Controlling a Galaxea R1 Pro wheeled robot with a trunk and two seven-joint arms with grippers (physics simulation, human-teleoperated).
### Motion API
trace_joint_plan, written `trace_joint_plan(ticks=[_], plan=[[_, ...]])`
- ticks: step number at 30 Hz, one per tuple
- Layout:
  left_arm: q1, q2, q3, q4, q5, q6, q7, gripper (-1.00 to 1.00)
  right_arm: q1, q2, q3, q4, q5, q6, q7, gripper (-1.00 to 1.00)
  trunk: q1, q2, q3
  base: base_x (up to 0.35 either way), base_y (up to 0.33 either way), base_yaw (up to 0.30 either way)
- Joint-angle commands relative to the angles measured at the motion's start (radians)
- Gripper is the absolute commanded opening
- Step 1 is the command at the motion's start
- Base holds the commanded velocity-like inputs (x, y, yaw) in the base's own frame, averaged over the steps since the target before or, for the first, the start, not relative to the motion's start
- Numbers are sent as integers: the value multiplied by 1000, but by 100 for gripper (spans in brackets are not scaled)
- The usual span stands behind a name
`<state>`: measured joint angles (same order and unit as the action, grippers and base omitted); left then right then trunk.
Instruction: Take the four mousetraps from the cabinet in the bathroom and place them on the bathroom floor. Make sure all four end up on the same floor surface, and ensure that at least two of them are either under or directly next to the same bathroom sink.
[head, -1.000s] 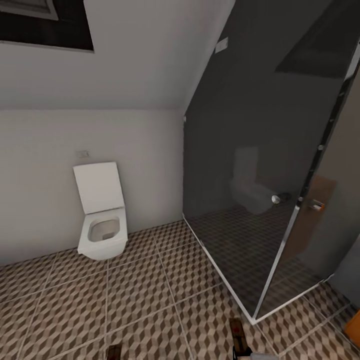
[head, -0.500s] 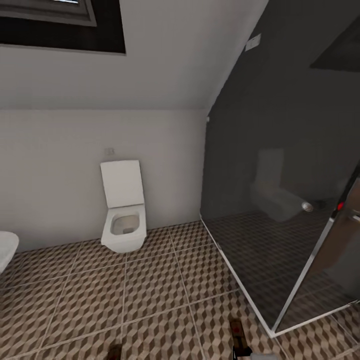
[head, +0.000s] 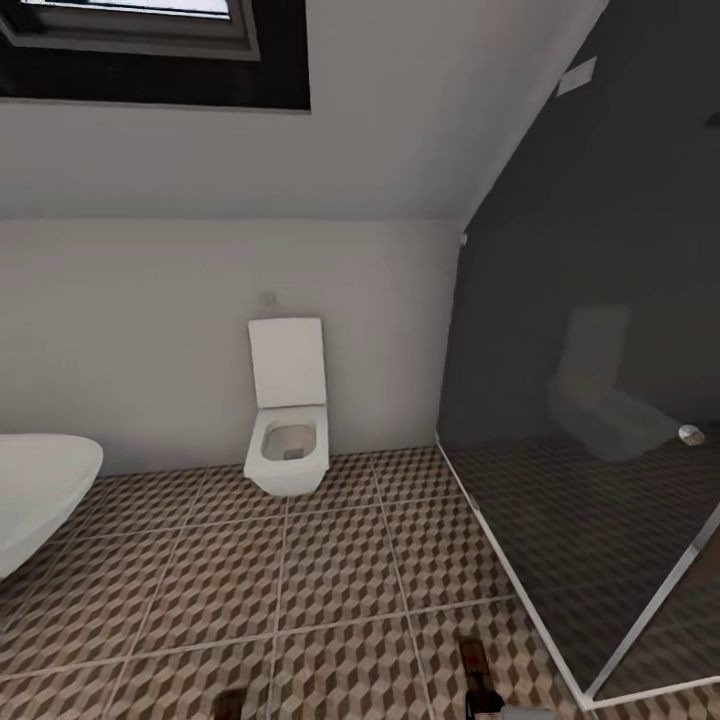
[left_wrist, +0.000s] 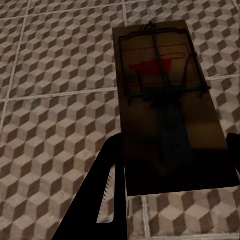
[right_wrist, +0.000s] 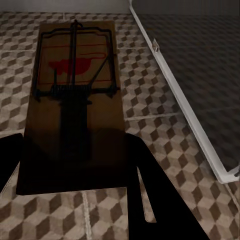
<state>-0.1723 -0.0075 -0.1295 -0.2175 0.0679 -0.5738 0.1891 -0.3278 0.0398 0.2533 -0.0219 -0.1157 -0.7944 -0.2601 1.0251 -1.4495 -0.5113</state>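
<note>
In the left wrist view a dark-brown mousetrap (left_wrist: 170, 110) with a grey wire bar and a red mark lies between the black fingers (left_wrist: 107, 195) of my left gripper (left_wrist: 172, 150), which is shut on it above the cube-pattern bathroom floor (left_wrist: 55, 125). My right gripper (right_wrist: 75, 150) is shut on a second mousetrap (right_wrist: 75, 100) in the same way. The head view catches the ends of both traps at its lower edge, the left one (head: 230, 703) and the right one (head: 476, 668). The cabinet and the sink are out of view.
A white wall-hung toilet (head: 288, 420) with its lid up stands at the far wall. The rim of a white oval bathtub (head: 35, 490) juts in at the left. A dark glass shower enclosure (head: 600, 450) with a white base rail takes up the right side. Tiled floor (head: 330, 570) lies between them.
The whole head view has swung to the left: the toilet and shower sit further right in the picture and the bathtub has come in. Both traps stay held.
</note>
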Motion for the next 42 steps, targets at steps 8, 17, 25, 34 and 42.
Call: trace_joint_plan(ticks=[8, 17, 25, 34, 42], plan=[[-1, 0, -9, 1, 6, -3, 6, -100, 0, 0, 9, 0, -13, -5, 1, -100, 0, -1, -1, 0, 0, 267], [-1, 0, -9, 1, 6, -3, 6, -100, -1, 0, 10, 0, -13, -5, 1, -100, 0, -1, -1, 0, 0, 267], [-1, 0, -9, 1, 6, -3, 6, -100, 0, 0, 9, 0, -13, -5, 1, -100, 0, -1, -1, 0, 0, 267], [-1, 0, -9, 1, 6, -3, 6, -100, -1, 1, 10, 0, -12, -5, 1, -100, 0, -1, -1, 0, 0, 267], [-1, 0, -9, 1, 6, -3, 6, -100, 0, 2, 10, 0, -12, -5, 1, -100, 0, -1, -1, 0, 0, 267]])
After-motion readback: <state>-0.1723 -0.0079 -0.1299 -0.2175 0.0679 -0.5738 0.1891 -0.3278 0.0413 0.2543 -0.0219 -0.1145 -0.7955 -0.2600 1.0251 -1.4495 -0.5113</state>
